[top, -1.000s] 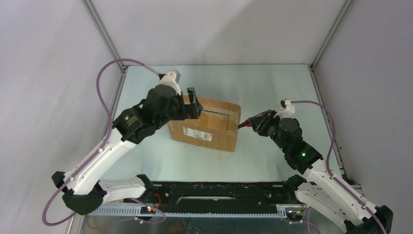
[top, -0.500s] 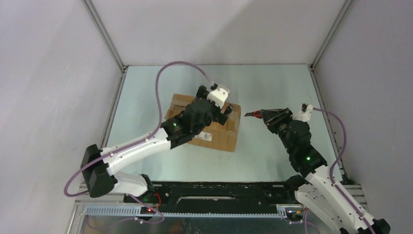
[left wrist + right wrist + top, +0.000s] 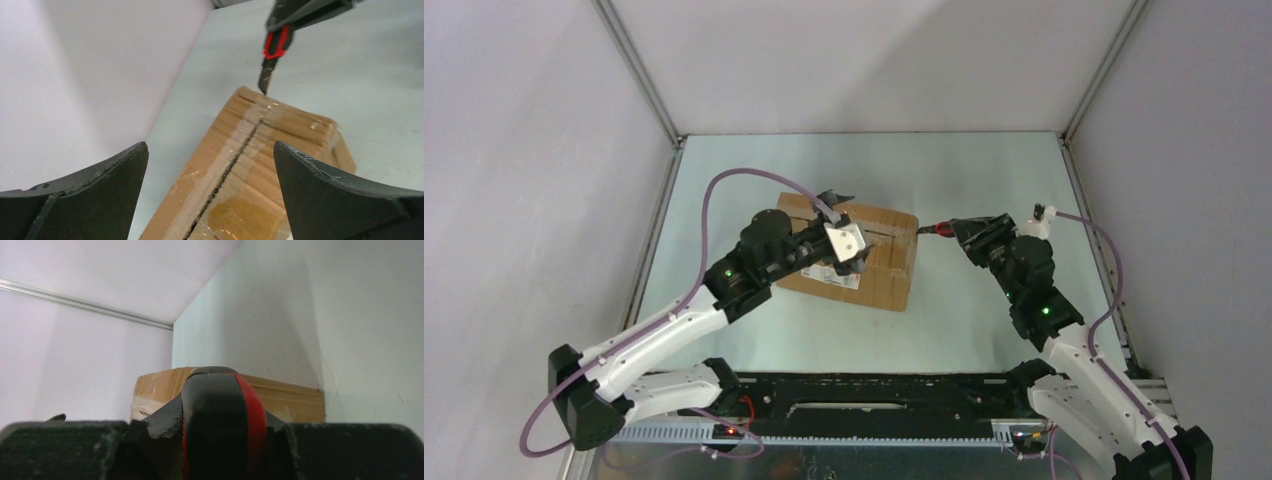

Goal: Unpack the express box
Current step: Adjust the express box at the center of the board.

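The express box (image 3: pixel 886 268), a brown carton with a white label on its near side, lies mid-table. My left gripper (image 3: pixel 856 232) hovers over its top, jaws wide open with nothing between them. In the left wrist view the box (image 3: pixel 295 145) shows its taped seam as a dark line running between the fingers (image 3: pixel 100 190). My right gripper (image 3: pixel 972 231) is shut on a black-and-red utility knife (image 3: pixel 939 229). The knife (image 3: pixel 274 45) has its blade tip at the far end of the seam. The knife handle (image 3: pixel 222 420) fills the right wrist view, with the box (image 3: pixel 295 399) behind it.
Grey enclosure walls with aluminium posts (image 3: pixel 636 68) stand close on three sides. A black rail (image 3: pixel 874 392) with the arm bases runs along the near edge. Purple cables (image 3: pixel 724 185) loop above both arms.
My left arm swung from the box's left end to over its top, the wrist turning. The right gripper with the knife drew back from the box's right end, then came to its far right corner.
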You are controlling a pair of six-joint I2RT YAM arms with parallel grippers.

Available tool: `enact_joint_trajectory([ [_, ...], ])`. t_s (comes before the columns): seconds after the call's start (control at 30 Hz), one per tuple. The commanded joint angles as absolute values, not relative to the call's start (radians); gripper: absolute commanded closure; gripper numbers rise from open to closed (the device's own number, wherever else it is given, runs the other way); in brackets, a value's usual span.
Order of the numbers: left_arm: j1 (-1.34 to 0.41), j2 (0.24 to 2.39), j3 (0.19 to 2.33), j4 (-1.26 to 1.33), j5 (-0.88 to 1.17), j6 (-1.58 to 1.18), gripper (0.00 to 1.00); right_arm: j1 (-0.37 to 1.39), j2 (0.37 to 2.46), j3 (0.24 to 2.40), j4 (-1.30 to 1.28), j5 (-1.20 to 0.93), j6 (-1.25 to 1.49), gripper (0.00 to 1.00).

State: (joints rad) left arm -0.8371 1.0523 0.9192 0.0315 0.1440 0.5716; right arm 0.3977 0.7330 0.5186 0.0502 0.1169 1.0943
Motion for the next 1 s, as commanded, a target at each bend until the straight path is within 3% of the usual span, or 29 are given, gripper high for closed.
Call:
enact_joint_trajectory([
  [0.0,-0.859,1.038,0.938,-0.117,0.285,0.704,0.00,0.417,0.768,0.529,0.172,0.083,1.112,1.00],
  [0.37,-0.923,1.126,0.886,-0.065,0.104,0.894,0.00,0.430,0.840,0.529,0.297,0.056,1.066,1.00],
  [0.73,-0.945,1.216,0.909,-0.123,0.093,0.929,0.00,0.406,0.893,0.529,0.366,-0.027,1.059,1.00],
  [0.97,-0.945,1.242,0.796,0.130,0.005,0.939,0.00,0.423,0.848,0.479,0.380,0.049,1.093,1.00],
])
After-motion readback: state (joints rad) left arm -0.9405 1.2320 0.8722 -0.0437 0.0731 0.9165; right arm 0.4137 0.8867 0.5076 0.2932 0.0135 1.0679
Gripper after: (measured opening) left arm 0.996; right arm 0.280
